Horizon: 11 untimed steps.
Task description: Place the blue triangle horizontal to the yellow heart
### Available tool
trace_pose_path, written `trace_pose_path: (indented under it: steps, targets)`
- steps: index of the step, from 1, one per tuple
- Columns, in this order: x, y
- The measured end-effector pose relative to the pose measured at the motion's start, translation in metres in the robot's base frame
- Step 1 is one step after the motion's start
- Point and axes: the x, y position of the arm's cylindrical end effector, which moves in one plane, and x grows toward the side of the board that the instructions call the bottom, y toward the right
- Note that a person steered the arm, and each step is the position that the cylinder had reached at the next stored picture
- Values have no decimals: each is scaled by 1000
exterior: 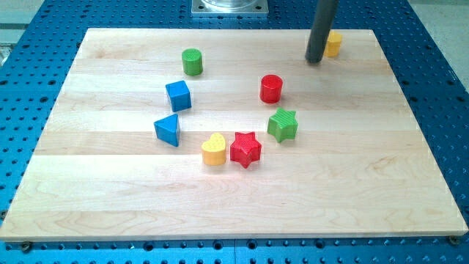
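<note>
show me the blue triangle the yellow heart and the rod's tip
blue triangle block [168,130], camera view, its top face.
yellow heart block [213,148], camera view, its top face.
my tip [315,60], camera view, rod's very end.

Blocks on a wooden board [366,183], my tip [315,61] at the view's top right.
Tip just beside a yellow block [333,43]; blue triangle [168,130] left of the yellow heart [213,149], red star [245,149] close beside the heart.

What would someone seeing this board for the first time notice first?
A loose ring of bright blocks sits left of centre: the blue triangle on its left, the yellow heart close beside the red star at the bottom. My tip rests far off at the view's top right, beside a yellow block.
</note>
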Motion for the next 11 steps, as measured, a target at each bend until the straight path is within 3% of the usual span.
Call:
trace_pose_path:
  steps: [1,3,5,6,7,11]
  targets:
    - [46,-32]
    - [62,-148]
    - [141,-170]
    - [160,-193]
    - [173,-229]
    - [140,-302]
